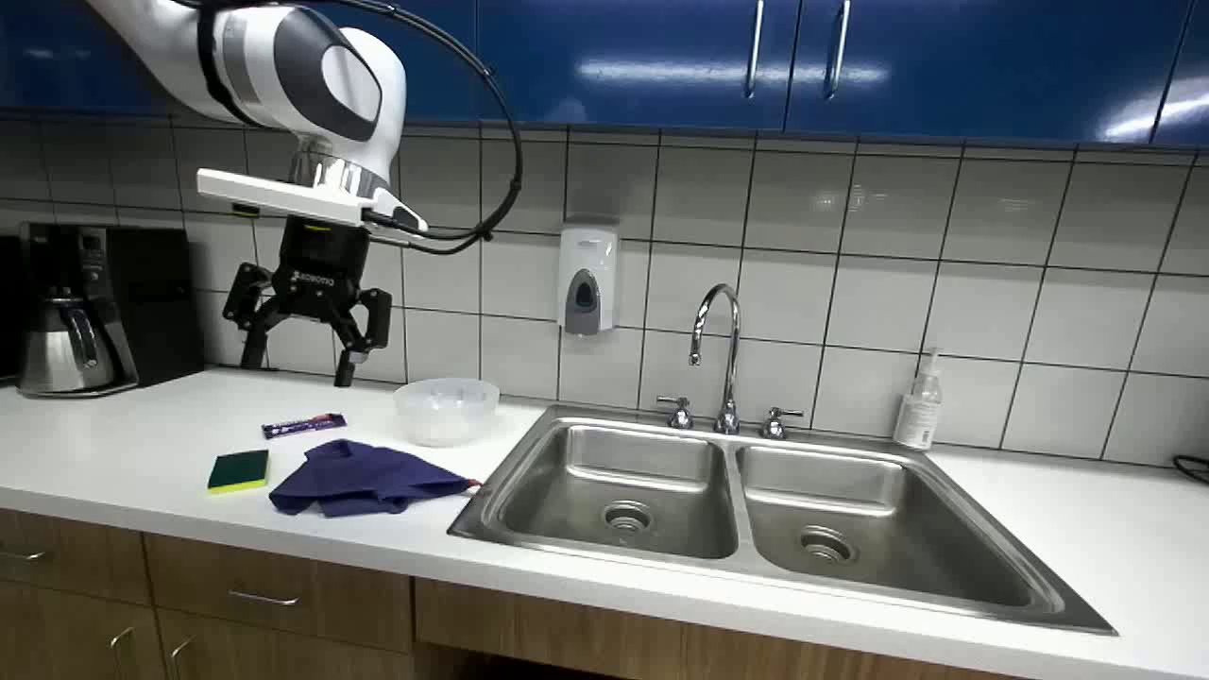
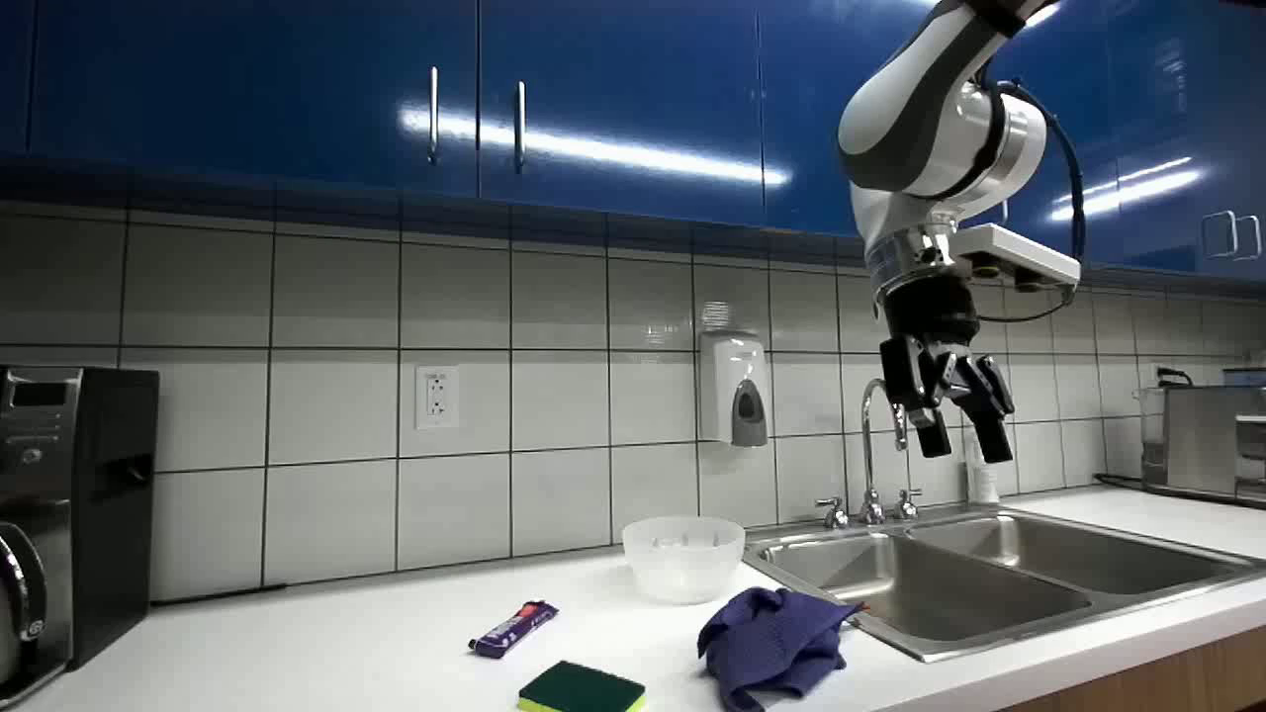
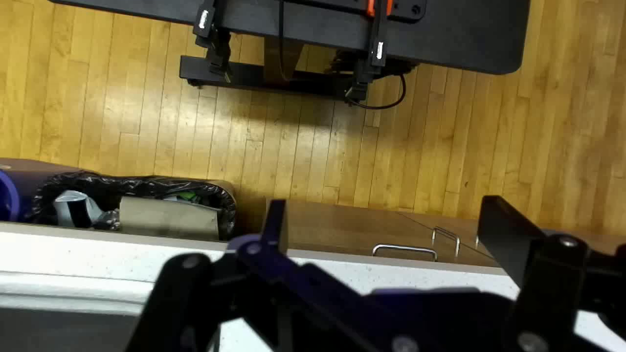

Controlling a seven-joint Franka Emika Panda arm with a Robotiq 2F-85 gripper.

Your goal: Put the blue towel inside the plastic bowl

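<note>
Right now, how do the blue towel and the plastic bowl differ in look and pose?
The towel is opaque, dark purplish-blue; the bowl is pale and translucent. The towel lies crumpled in folds; the bowl stands upright, its rim round. The towel lies farther from the tiled wall than the bowl. Both rest on the white counter.
</note>
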